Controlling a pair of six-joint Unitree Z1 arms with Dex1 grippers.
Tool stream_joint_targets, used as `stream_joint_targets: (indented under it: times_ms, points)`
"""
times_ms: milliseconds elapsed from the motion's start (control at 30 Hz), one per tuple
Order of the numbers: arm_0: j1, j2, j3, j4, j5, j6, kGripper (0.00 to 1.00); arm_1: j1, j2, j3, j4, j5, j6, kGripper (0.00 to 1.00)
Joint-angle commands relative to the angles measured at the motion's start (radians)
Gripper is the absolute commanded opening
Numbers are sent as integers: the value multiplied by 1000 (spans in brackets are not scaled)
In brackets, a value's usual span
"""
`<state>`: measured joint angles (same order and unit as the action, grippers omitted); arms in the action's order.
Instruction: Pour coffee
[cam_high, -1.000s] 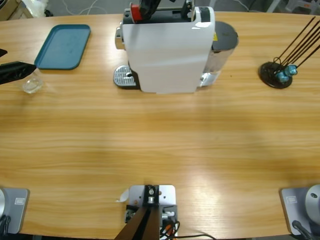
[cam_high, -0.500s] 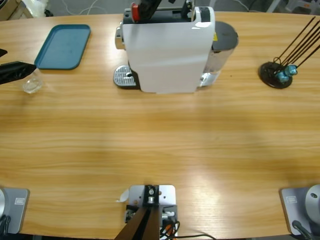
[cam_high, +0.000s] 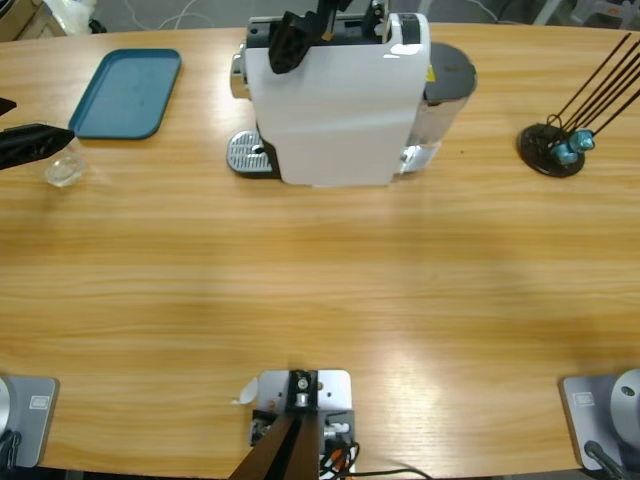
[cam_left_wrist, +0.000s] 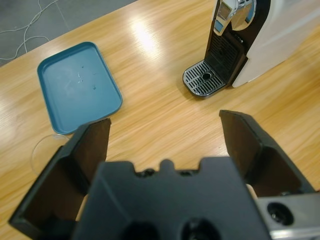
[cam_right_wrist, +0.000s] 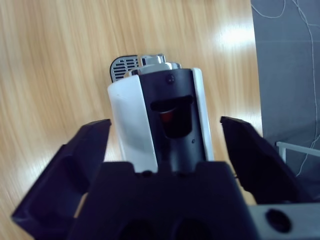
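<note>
My left fingers (cam_left_wrist: 80, 160) are spread wide, released, with nothing between them. They hang at the left end of the table (cam_high: 320, 290). The clear tumbler (cam_high: 63, 170) stands just beside them, its rim partly hidden behind one finger in the left wrist view. I cannot tell whether the finger touches the glass. The tumbler is upright with its mouth up, so its long axis runs straight up from the table and it shows as a ring from above. The coffee would lie in its base, but any liquid there is too faint for me to make out.

Past those fingers lies the teal tray (cam_left_wrist: 75, 85), flat on the wood with its long side running away from me. Further off is the machine's metal drip grille (cam_left_wrist: 202, 82).

My right fingers (cam_right_wrist: 80, 155) are released too, spread wide and holding nothing. They hover above the top of the white coffee machine (cam_high: 330, 110) and look down on its black upper face, where a red piece (cam_right_wrist: 167, 117) sits inside a dark slot. The spout and grille face the table's left end. The grey water tank (cam_high: 450, 75) is on the opposite side.

A small yellow sticker (cam_high: 432, 72) by the tank is the only label I see on the machine, and it is too small to read. Well off to the right stands a round black base (cam_high: 550, 152) with thin black rods.
</note>
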<state>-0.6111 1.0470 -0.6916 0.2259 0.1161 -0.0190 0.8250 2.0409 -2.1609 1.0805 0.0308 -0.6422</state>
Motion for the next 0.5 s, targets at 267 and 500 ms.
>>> stream_joint_targets:
  times_ms: [267,500]
  points:
    - [-15,29,37,-12,-7,13,945,226,-197,-93,210,-271,156,1000]
    - [-21,25,37,-13,-9,13,945,238,-324,75,254,-653,318,1000]
